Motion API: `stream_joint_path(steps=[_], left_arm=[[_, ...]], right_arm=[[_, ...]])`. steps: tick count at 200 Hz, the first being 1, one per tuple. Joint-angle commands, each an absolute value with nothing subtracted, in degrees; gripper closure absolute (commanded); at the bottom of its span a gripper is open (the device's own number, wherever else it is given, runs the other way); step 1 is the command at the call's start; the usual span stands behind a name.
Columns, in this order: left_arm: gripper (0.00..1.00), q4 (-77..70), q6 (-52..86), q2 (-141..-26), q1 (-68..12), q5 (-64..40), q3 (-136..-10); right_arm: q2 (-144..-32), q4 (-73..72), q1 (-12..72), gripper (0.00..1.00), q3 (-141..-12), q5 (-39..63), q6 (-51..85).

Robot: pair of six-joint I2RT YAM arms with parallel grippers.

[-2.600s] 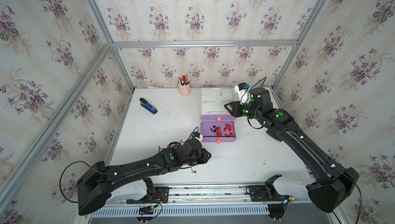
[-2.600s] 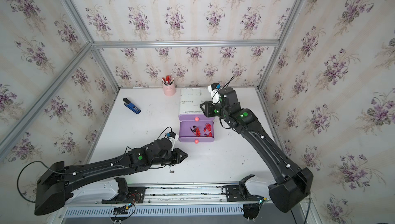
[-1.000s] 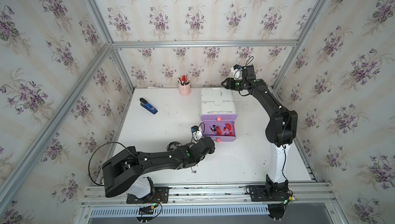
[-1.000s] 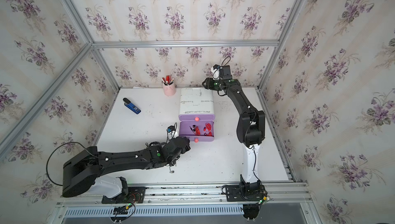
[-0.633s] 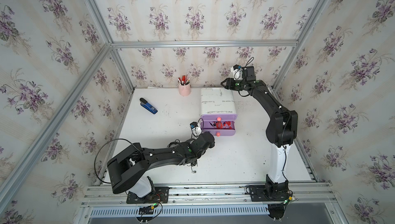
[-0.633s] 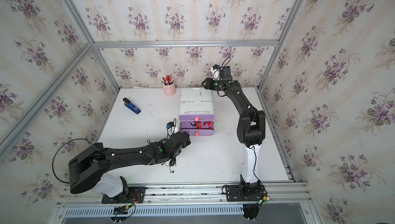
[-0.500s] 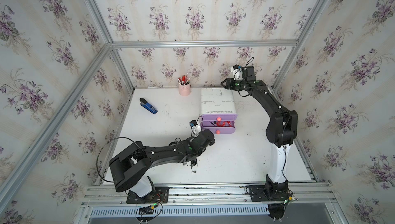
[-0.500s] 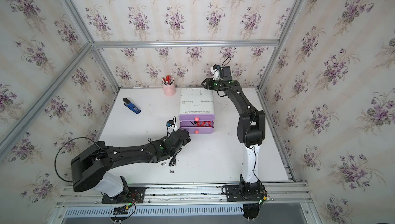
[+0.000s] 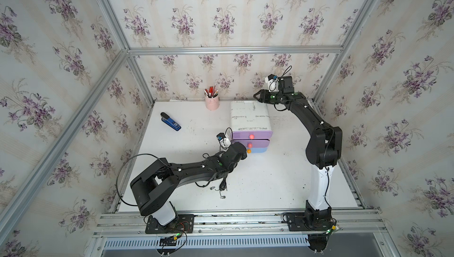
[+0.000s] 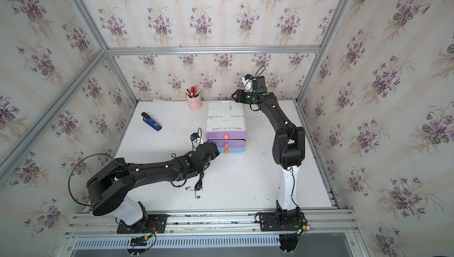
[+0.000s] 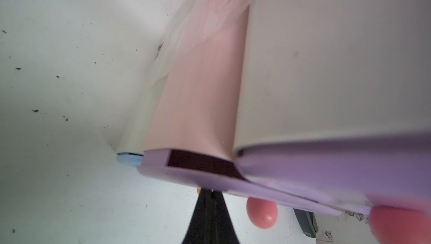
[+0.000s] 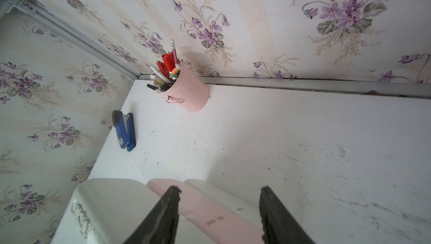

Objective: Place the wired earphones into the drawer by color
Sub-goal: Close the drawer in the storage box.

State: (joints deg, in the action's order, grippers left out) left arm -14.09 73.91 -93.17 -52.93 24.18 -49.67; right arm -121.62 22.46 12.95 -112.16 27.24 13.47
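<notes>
Drawer [image 9: 250, 120] just beside left gripper [image 9: 245, 153]

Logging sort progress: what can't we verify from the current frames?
- Drawer contents: no interior shows in both top views.
- Left end effector touching the orange knob or not: the gap is hard to judge from above; left wrist view blurred.
- Black earphones: partly under that arm, cable too thin to trace.

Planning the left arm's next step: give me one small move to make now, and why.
Probably push the middle drawer the rest of the way in with the left gripper: the drawer still looks slightly open, the gripper's shut tips sit at its front, and black earphones lie on the table by its forearm.
</notes>
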Motion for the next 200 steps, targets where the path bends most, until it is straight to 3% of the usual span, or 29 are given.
stream_joint_path(steps=[1,86,155,178,200], left_arm=[[1.0,-14.7,74.0,-93.5,-52.6,26.1,-50.4],[1.0,-13.9,74.9,-91.9,-52.6,25.6,-47.5],[0.96,-8.4,70.6,-82.0,-54.2,21.0,-42.7],[0.94,-2.2,67.4,-75.1,-54.3,19.6,-41.9],[0.93,5.9,61.8,-69.0,-54.1,20.3,-44.4]], right_arm=[[-121.9,27.7,13.1,0.43,-111.9,27.5,11.6],[-121.3,27.2,13.1,0.42,-111.9,27.7,12.0],[-114.9,26.0,9.7,0.39,-110.9,24.9,13.2],[-106.3,23.1,5.9,0.39,-103.3,24.8,15.9],[-93.3,15.0,1.9,0.39,-86.2,26.6,21.6]])
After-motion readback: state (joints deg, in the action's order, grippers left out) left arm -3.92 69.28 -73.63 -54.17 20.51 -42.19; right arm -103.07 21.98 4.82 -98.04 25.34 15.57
